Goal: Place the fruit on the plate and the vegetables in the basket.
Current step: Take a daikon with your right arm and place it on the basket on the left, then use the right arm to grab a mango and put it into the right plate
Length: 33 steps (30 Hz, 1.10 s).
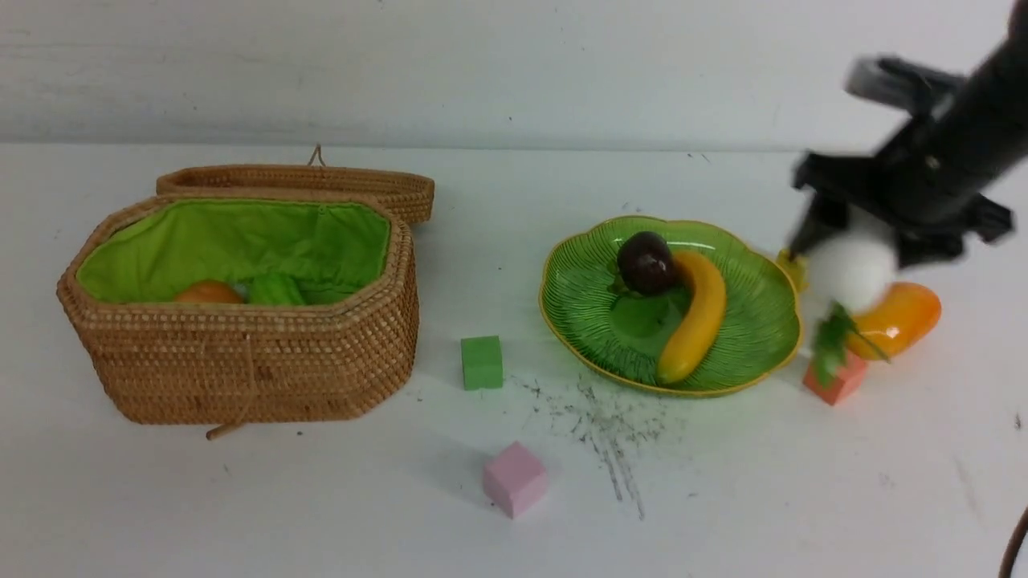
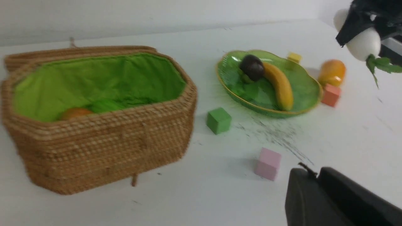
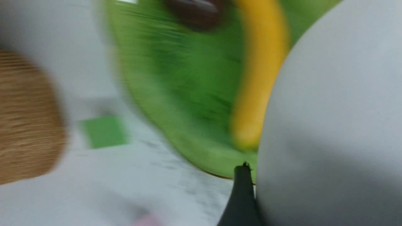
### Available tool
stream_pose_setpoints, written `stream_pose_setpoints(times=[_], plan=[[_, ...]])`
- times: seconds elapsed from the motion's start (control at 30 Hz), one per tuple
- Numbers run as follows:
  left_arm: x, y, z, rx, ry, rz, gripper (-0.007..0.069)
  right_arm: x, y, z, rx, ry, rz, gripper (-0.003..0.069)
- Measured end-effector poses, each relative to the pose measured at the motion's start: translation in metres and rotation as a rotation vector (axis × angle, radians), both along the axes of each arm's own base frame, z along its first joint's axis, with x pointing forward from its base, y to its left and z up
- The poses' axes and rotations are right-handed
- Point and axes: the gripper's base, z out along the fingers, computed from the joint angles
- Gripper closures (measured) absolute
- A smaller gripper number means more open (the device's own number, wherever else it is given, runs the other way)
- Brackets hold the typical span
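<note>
Left gripper (image 2: 314, 175) is pointing its fingers together, narrow, with nothing showing between them. On the table, the pink cube (image 1: 515, 479) is lying nearest, and the green cube (image 1: 482, 363) is sitting farther out, between the basket (image 1: 257, 353) and the plate (image 1: 755, 321). That basket is standing open on the left, with the potato (image 1: 209, 292) and the light-green ridged piece (image 1: 275, 289) lying inside. Over on the right, an orange-red cube (image 1: 837, 379) is resting near the plate's rim. Above it, the right arm (image 1: 956, 136) is reaching in from the upper right, slanting down and inward, blurred in the front view. Its gripper (image 1: 863, 233) is spreading wide around the white radish (image 1: 855, 273), holding it off the table with the leaf tuft (image 1: 834, 341) hanging downward. Behind that tuft, the mango (image 1: 898, 321) is lying on the table, outside the plate. The banana (image 1: 697, 321) and mangosteen (image 1: 647, 263) are resting side by side on the plate, while a yellow block (image 1: 792, 270) is sitting just beside its far right rim. Farthest back, the woven lid (image 1: 369, 186) is lying open behind the basket
</note>
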Motion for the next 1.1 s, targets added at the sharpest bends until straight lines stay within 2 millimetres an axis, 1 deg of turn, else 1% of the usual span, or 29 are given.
stream_pose_setpoints(times=[0.03,0.07,0.13,0.17,0.2,0.23,0.27,0.3,0.33,0.37,0.43,0.47,0.53,0.57,0.6,0.63,0.73,0.8,0.87,0.9,0.93,0.97,1.0,1.03,1.07,1.1], plan=[[0.000,0.001,0.000,-0.002,-0.001,0.010,0.0575,-0.001,0.012,0.004,0.018,-0.033,0.031,0.0134],[0.003,0.006,0.002,-0.023,-0.014,0.074,0.0575,-0.006,0.047,0.021,0.053,-0.166,0.156,0.0134],[0.005,0.011,0.003,-0.050,-0.015,0.140,0.0572,-0.014,0.101,0.034,0.106,-0.309,0.319,0.0134],[0.006,0.012,0.003,-0.064,-0.013,0.164,0.0571,-0.015,0.122,0.035,0.123,-0.366,0.371,0.0134],[0.006,0.014,0.003,-0.073,-0.012,0.179,0.0569,-0.017,0.150,0.035,0.137,-0.430,0.449,0.0134],[0.006,0.014,0.004,-0.079,-0.011,0.186,0.0568,-0.017,0.168,0.035,0.146,-0.482,0.488,0.0134],[0.006,0.014,0.004,-0.088,-0.008,0.191,0.0567,-0.017,0.196,0.031,0.142,-0.560,0.558,0.0134],[0.006,0.014,0.003,-0.091,-0.004,0.192,0.0567,-0.016,0.211,0.031,0.142,-0.609,0.587,0.0134],[0.006,0.014,0.003,-0.095,0.000,0.191,0.0567,-0.015,0.221,0.027,0.136,-0.638,0.606,0.0134],[0.006,0.014,0.003,-0.101,0.008,0.188,0.0566,-0.010,0.241,0.015,0.123,-0.683,0.637,0.0134],[0.006,0.013,0.002,-0.112,0.027,0.178,0.0566,-0.003,0.257,0.006,0.114,-0.748,0.644,0.0134],[0.005,0.012,0.001,-0.119,0.036,0.171,0.0566,0.006,0.268,-0.008,0.110,-0.774,0.635,0.0134],[0.005,0.011,0.000,-0.125,0.049,0.162,0.0565,0.016,0.275,-0.020,0.111,-0.796,0.618,0.0117],[0.004,0.010,0.000,-0.123,0.055,0.155,0.0564,0.020,0.278,-0.026,0.112,-0.806,0.609,0.0095],[0.004,0.009,-0.001,-0.119,0.062,0.143,0.0565,0.025,0.281,-0.032,0.113,-0.812,0.602,0.0047],[0.003,0.009,-0.001,-0.113,0.067,0.133,0.0564,0.028,0.282,-0.038,0.110,-0.808,0.599,0.0015],[0.003,0.007,-0.002,-0.098,0.076,0.112,0.0564,0.030,0.283,-0.045,0.097,-0.780,0.617,-0.0017],[0.002,0.006,-0.003,-0.089,0.077,0.102,0.0564,0.027,0.282,-0.041,0.092,-0.771,0.635,-0.0013],[0.002,0.006,-0.003,-0.089,0.081,0.096,0.0564,0.018,0.276,-0.029,0.071,-0.721,0.689,0.0016],[0.002,0.006,-0.003,-0.089,0.083,0.095,0.0564,0.014,0.272,-0.021,0.058,-0.708,0.703,0.0034],[0.002,0.005,-0.004,-0.090,0.087,0.089,0.0564,0.008,0.265,-0.013,0.040,-0.654,0.731,0.0062],[0.001,0.005,-0.004,-0.083,0.089,0.080,0.0564,0.001,0.253,0.002,0.012,-0.604,0.749,0.0106],[0.001,0.004,-0.004,-0.074,0.089,0.069,0.0564,-0.004,0.242,0.012,-0.014,-0.568,0.754,0.0140],[0.000,0.002,-0.005,-0.060,0.088,0.046,0.0564,-0.011,0.225,0.028,-0.059,-0.516,0.752,0.0200],[0.000,0.002,-0.005,-0.060,0.088,0.046,0.0564,-0.012,0.222,0.030,-0.072,-0.510,0.755,0.0210],[-0.002,-0.001,-0.005,-0.038,0.079,-0.002,0.0564,-0.018,0.196,0.050,-0.140,-0.457,0.721,0.0304]])
